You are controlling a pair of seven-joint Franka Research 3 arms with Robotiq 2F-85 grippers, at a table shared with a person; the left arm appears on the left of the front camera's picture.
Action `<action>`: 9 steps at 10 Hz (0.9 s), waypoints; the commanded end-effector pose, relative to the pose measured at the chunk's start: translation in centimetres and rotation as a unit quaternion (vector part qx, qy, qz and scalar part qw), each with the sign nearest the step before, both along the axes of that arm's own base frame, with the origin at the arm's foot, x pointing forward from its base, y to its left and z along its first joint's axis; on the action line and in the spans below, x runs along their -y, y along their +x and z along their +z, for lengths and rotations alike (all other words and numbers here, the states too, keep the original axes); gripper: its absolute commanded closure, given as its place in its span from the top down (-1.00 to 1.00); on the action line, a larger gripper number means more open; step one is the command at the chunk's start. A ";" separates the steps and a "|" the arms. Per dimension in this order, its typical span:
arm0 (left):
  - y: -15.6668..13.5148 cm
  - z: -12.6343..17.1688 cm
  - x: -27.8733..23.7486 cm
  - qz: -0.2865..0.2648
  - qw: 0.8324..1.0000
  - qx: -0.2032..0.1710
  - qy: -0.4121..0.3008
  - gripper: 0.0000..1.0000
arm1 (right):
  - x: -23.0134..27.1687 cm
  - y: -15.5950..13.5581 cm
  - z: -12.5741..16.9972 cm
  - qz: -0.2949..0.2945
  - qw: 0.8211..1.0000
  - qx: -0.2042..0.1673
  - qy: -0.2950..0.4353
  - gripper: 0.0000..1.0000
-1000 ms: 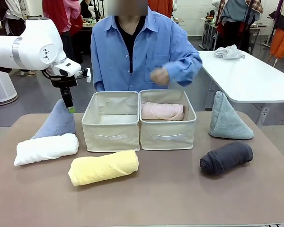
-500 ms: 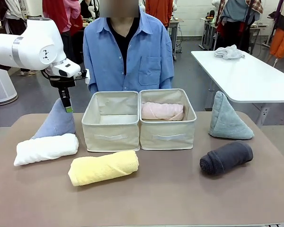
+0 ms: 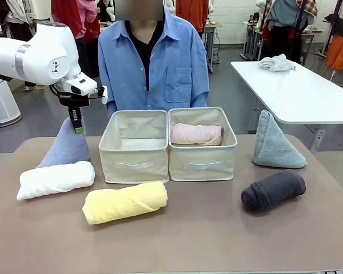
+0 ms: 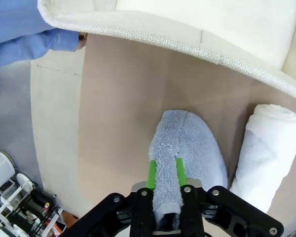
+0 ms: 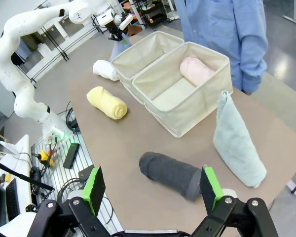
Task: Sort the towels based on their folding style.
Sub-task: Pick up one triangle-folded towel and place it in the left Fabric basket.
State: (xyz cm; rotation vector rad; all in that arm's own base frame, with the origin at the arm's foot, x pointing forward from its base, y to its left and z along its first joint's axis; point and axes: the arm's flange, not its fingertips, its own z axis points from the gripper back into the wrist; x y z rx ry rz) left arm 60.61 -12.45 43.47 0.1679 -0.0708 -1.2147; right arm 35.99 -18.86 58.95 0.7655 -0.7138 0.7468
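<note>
Front view: left end effector [image 3: 76, 127] is now pinched narrow on the tip of the periwinkle cone [image 3: 66, 149], at the far left of the bench [image 3: 206, 240]. A second ago its fingers stood wider, just right of that tip. The cone stands upright behind the white roll [image 3: 54, 180], touching it. The person [image 3: 154, 63] at the far side has both arms down; one hand was raised above the right bin [image 3: 201, 165] before. Pink roll [image 3: 195, 134] lies in the right bin, with the left bin [image 3: 134, 165] touching it. Yellow roll [image 3: 124, 202] near centre-left, dark grey roll [image 3: 273, 189] near right and teal cone [image 3: 274, 145] far right are all unmoved.

Left wrist view: green pads [image 4: 151, 174] clamp the cone's terry tip; the white roll lies alongside.

Right wrist view: right end effector [image 5: 153, 187] is spread wide, holding nothing, above the dark grey roll and the teal cone.
</note>
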 end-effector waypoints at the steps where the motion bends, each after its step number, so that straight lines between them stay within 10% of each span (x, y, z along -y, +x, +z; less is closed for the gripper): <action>1: -0.7 1.5 -0.4 -0.010 1.000 -0.013 0.017 -1.00 | -0.1 0.1 -0.1 0.002 1.000 0.004 0.005 1.00; 5: -8.8 11.5 -1.3 -0.075 0.997 -0.030 0.000 -0.89 | -0.1 0.1 -0.1 0.002 1.000 0.004 0.005 1.00; 9: -15.5 19.3 -2.4 -0.129 0.989 0.031 -0.063 -0.89 | -0.1 0.1 -0.1 0.002 1.000 0.004 0.005 1.00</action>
